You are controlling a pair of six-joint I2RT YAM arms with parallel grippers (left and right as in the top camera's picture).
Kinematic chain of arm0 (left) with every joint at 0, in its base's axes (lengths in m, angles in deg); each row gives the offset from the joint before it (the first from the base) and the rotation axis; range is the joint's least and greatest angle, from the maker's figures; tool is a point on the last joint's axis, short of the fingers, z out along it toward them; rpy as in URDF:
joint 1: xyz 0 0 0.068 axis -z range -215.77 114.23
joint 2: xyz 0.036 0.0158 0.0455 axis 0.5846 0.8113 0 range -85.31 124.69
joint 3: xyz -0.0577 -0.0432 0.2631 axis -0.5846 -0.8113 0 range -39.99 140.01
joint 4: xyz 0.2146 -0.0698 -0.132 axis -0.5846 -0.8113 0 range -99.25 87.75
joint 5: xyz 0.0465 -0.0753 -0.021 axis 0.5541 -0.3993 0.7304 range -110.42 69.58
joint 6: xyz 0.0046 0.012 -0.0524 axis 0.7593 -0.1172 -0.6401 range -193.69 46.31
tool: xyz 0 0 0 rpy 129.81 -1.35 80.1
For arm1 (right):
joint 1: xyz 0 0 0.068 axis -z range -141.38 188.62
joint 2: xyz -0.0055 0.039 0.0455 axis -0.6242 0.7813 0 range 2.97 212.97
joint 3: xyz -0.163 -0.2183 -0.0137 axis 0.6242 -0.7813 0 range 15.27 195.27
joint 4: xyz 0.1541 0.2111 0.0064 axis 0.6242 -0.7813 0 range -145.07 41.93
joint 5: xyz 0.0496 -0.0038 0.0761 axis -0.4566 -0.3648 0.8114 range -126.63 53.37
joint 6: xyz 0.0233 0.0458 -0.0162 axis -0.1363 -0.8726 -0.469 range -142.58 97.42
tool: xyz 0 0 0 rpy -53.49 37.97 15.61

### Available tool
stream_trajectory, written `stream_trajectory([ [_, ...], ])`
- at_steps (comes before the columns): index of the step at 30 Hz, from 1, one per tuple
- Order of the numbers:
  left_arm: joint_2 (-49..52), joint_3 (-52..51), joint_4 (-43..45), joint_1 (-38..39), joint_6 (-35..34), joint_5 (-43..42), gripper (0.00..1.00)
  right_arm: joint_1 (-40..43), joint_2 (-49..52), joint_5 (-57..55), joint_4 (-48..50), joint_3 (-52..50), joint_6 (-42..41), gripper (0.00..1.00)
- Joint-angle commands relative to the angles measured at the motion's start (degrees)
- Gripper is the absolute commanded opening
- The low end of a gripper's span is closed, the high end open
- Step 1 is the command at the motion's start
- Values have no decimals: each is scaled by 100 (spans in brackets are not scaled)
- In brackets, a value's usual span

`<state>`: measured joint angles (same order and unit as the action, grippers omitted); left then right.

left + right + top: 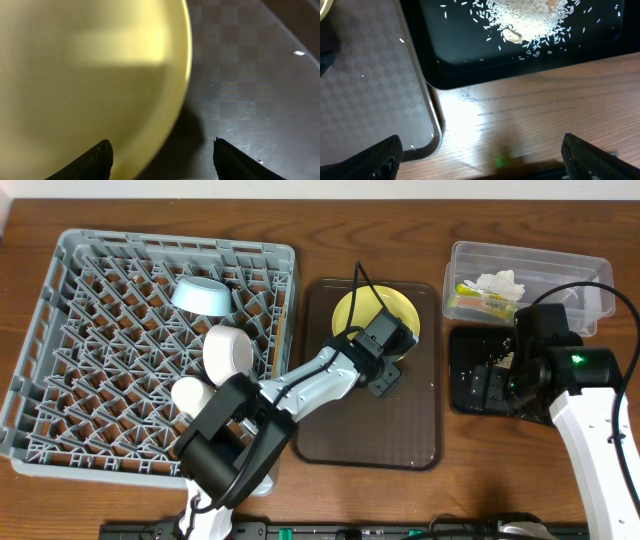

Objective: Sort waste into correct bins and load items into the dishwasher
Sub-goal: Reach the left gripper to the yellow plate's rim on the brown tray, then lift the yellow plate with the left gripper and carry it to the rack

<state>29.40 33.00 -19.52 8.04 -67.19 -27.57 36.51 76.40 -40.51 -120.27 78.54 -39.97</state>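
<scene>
The yellow plate point(370, 307) lies flat on the brown tray point(370, 430), in the middle of the bench near the far edge. Your left gripper point(160, 155) is right over the plate's rim, with its jaws apart and nothing in them. One finger is over the plate and the other is over the bare tray.

The plate is smooth and flat, so I think a finger may slide over the rim and just push the plate along. If you pinch only a thin bit of rim, the plate could tip and drop on the way to the grey dish rack point(60, 410) at the left edge. The light blue bowl point(203, 293) and the cream-white bowl point(228, 350) sit in the rack, so the plate could bump them.

At the right edge your right gripper point(482, 155) hangs wide open, holding nothing, by the black tray point(470, 65) with the rice point(530, 17). The tissue point(498, 283) and the wrapper point(475, 295) lie in the clear tub point(590, 275) at the far right corner.
</scene>
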Motion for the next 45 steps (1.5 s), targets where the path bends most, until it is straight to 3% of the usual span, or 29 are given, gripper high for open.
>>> stream_trajectory([
  [1, 153, 31, 4, -22, 142, 33, 66, 44, -68, -79, -2, 76, -57, 99],
  [4, 153, 31, -7, -22, 140, 31, 61, 44, -68, -79, -4, 76, -57, 99],
  [6, 153, 31, -98, -20, 138, 26, 46, 44, -68, -76, -4, 76, -57, 99],
  [10, 153, 31, -348, 31, 138, 28, 27, 44, -68, -79, 0, 76, -57, 99],
  [17, 31, 39, -527, 52, -59, 28, 6, 44, -68, -79, -4, 76, -55, 99],
  [29, -1790, 44, -763, 9, -181, 31, 6, 44, -68, -79, -4, 76, -55, 99],
  [38, -3154, 42, -1104, -938, -1137, -59, 6, 44, -68, -79, -2, 76, -55, 99],
  [45, -3224, 42, -1141, -2227, -1478, -1792, 6, 44, -68, -76, -4, 76, -55, 99],
])
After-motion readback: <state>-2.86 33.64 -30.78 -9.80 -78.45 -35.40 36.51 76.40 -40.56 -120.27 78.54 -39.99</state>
